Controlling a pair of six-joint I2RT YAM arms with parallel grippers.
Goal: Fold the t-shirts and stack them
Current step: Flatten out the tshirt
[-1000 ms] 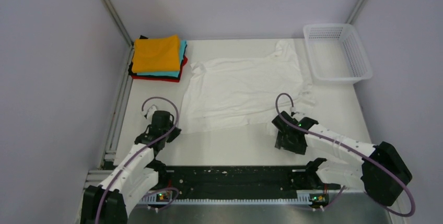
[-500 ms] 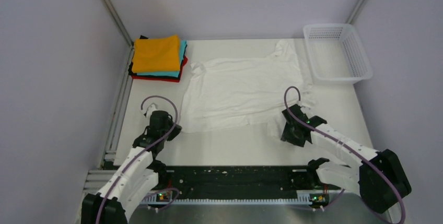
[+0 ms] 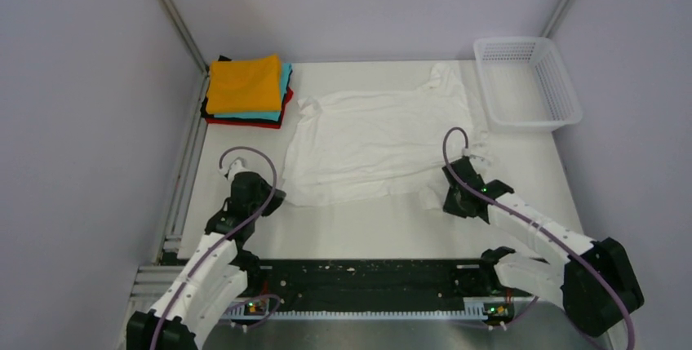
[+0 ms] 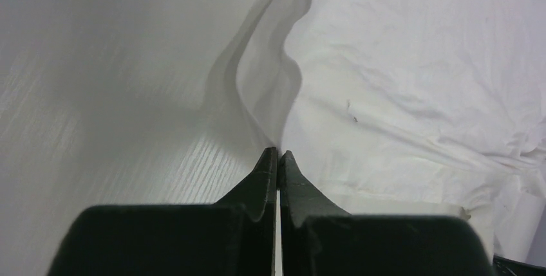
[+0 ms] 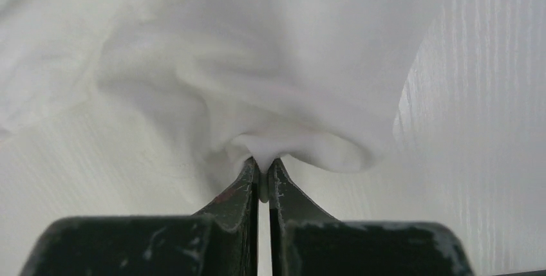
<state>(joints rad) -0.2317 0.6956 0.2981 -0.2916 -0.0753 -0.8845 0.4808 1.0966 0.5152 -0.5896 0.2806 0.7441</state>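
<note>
Pinching is what is being done here: the near edge of the white t-shirt (image 3: 383, 142) is held at two spots. The left tool (image 4: 278, 154) is closed tight. A thin ridge of cloth is drawn up to its tips, so the near left corner seems to be caught in it. The right tool (image 5: 261, 163) is closed too. A small bit of white cloth is squeezed between its tips, and a puffy bunch of cloth is pulled up just ahead of them. The rest of the t-shirt is spread out on the surface (image 3: 367, 232), ahead of both tools and between them, with many wrinkles in it. No fold has been made in it yet.

Well beyond the left tool, and a little to its left, a stack of folded t-shirts (image 3: 245, 82) is set. Orange is seen on top, with teal, red and black under it. So four shirts look done, and the white one is thought to be the last one left. Well beyond the right tool, off to its right, a white basket (image 3: 530, 81) is placed.

As far as can be judged, these steps are left. The held edge is to be lifted and laid over toward the far side. More folds are to be made until a small square is got. Then the square is to be put on top of the stack.
</note>
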